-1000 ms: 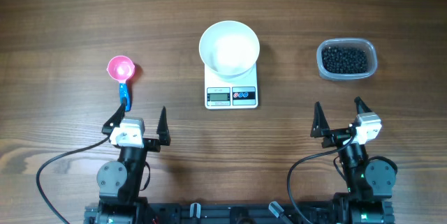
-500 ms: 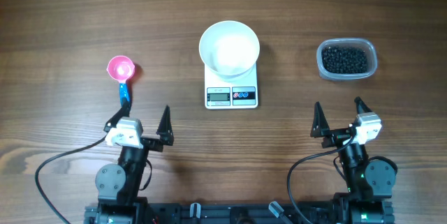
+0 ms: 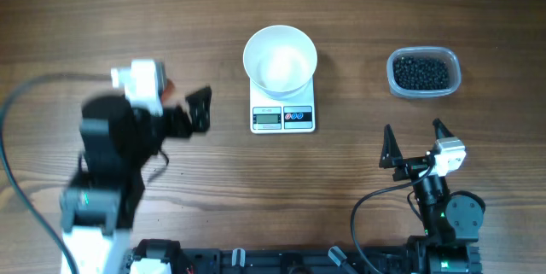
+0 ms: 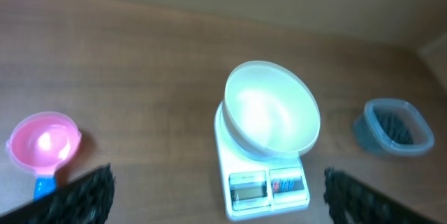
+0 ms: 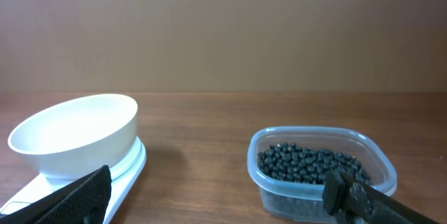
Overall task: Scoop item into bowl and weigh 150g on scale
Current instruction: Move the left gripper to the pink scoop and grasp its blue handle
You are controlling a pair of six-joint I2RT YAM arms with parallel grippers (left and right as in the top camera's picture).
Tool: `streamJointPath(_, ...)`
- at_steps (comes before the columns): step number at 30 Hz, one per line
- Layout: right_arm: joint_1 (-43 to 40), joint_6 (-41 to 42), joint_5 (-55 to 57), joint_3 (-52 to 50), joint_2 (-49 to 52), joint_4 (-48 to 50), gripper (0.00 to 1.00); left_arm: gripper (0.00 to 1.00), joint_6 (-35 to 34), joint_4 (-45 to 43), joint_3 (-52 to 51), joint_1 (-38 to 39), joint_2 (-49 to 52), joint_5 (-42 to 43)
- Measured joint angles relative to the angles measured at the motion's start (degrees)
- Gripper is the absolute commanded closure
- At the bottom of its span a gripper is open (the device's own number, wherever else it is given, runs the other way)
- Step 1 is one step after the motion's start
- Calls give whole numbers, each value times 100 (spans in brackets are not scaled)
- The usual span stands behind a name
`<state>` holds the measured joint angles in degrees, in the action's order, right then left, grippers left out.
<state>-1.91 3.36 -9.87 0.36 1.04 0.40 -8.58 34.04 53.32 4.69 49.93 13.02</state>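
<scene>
Beans in tub, apparently beyond right fingers

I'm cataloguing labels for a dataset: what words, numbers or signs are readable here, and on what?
No text can be read in any view.
The display on the scale: any digits are too small from overhead and blurred in the left wrist view.
Marks by the buttons: too small and blurred to read.
The bowl, tub and scoop: no print shows.
</scene>
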Motion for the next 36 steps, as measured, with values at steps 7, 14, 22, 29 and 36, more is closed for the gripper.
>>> streamJointPath(7,0,0,7,0,2,-2,0,0,101,973,1759,-20,1891,-28)
streamJointPath(14,0,0,9,0,2,0,0,4,179,1019,1757,-1080,3099,-149)
streamJointPath(22,0,0,9,0,2,0,0,34,164,411,1759,-2302,4422,-514)
streamJointPath(29,0,0,9,0,2,-2,0,32,162,-136,1759,-2673,5320,-590)
streamJointPath(36,0,0,9,0,2,-2,0,30,164,-223,1757,-2673,5552,-590)
